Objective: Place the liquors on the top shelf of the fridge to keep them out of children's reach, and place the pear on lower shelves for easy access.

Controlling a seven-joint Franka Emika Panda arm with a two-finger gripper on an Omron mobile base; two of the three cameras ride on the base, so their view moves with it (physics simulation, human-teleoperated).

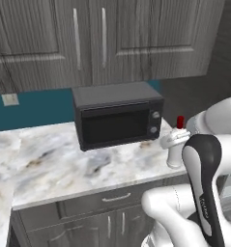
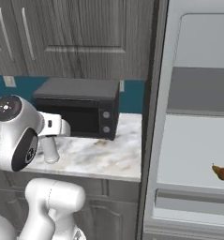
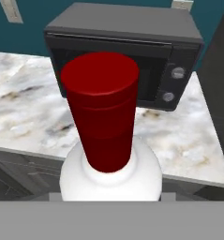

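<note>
A white liquor bottle (image 3: 114, 180) with a red cap (image 3: 102, 105) stands close up in the hand view, in front of the counter's edge. My gripper (image 1: 174, 141) is shut on its neck below the red cap (image 1: 180, 121), by the microwave's right side. In the right base view the gripper (image 2: 51, 135) holds the bottle (image 2: 50, 151) over the counter. The fridge (image 2: 193, 122) stands open to the right. Its dark grey top shelf (image 2: 200, 89) is bare. The pear (image 2: 222, 173) lies on the pale lower shelf (image 2: 190, 154).
A black microwave (image 1: 118, 116) sits on the marble counter (image 1: 44, 161) under grey wall cabinets (image 1: 102, 34). The fridge's grey side wall (image 2: 153, 117) rises between counter and fridge interior. A drawer front (image 2: 193, 202) lies below the pear's shelf.
</note>
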